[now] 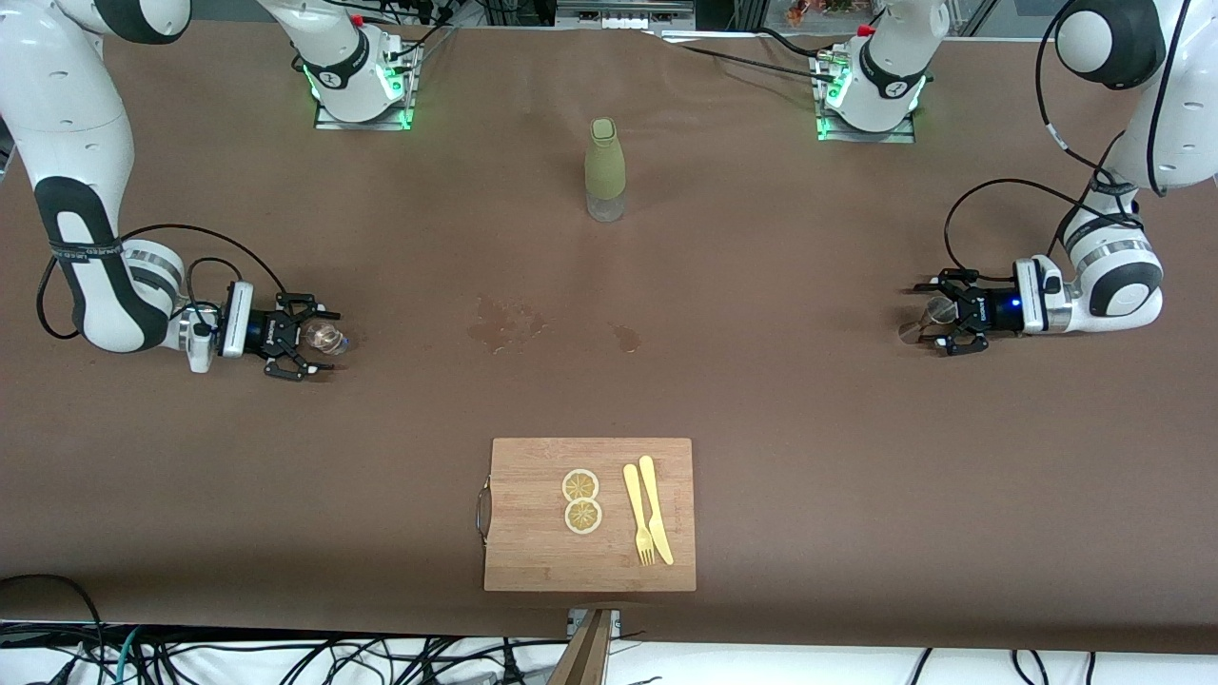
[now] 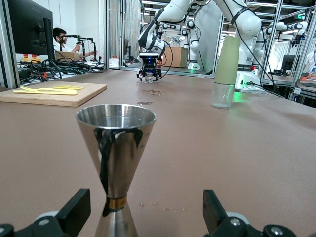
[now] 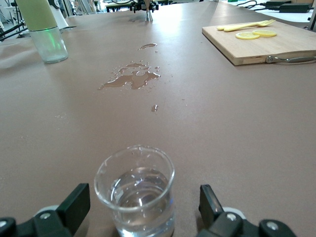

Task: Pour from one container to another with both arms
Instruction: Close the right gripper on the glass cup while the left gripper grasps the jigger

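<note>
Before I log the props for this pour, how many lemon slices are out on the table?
2. Both lie on the cutting board beside the fork: one lemon slice farther from the front camera, the other touching it, nearer. None appears hidden.

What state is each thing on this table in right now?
Left gripper: open, around the jigger.
Right gripper: open, around the glass.
Steel jigger: upright on the table.
Small glass: upright, part full of clear liquid.
Green bottle: upright, cap on.
Table: wet, a spill mid-table.
Cutting board: flat, carrying lemon slices, fork, knife.
</note>
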Action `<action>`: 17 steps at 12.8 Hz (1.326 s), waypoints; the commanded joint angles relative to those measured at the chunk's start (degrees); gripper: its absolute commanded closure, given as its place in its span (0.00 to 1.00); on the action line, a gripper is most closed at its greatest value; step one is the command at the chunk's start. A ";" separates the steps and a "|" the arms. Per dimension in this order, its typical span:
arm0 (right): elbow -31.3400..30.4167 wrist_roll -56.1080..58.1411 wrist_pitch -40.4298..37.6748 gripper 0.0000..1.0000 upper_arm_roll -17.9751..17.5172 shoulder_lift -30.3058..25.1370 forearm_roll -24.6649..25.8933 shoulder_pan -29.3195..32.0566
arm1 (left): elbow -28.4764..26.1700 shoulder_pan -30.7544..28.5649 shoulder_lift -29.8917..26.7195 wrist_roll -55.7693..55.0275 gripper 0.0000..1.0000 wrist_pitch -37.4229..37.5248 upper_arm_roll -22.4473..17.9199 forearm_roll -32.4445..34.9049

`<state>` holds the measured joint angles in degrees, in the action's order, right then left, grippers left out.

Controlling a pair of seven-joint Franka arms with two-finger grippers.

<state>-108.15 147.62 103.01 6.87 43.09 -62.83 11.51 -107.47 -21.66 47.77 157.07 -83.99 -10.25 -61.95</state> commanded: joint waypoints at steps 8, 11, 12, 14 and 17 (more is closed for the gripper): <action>0.13 2.41 -0.88 0.54 -1.34 1.29 -1.24 0.70 | -0.55 0.57 -0.66 7.28 0.77 1.73 -1.08 -0.63; 0.13 2.41 -1.14 0.63 -1.34 1.29 -0.98 0.70 | -0.02 0.66 -0.66 7.19 1.00 1.64 -1.00 0.25; 0.13 2.33 -1.15 0.66 -1.34 1.38 -0.98 0.70 | 0.07 0.75 -0.66 6.85 1.00 1.55 -0.91 0.07; 0.22 2.32 -1.58 0.71 -1.42 1.29 -0.89 0.70 | 0.59 1.62 -0.66 3.26 1.00 1.46 1.10 -0.45; 0.48 2.15 -1.85 0.72 -2.03 1.21 -1.07 0.70 | 1.30 3.90 -0.66 1.23 1.00 -0.55 7.33 -3.77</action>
<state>-108.05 149.08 102.13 5.85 44.08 -63.42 11.52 -106.16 -20.49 47.68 156.16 -82.96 -5.40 -62.47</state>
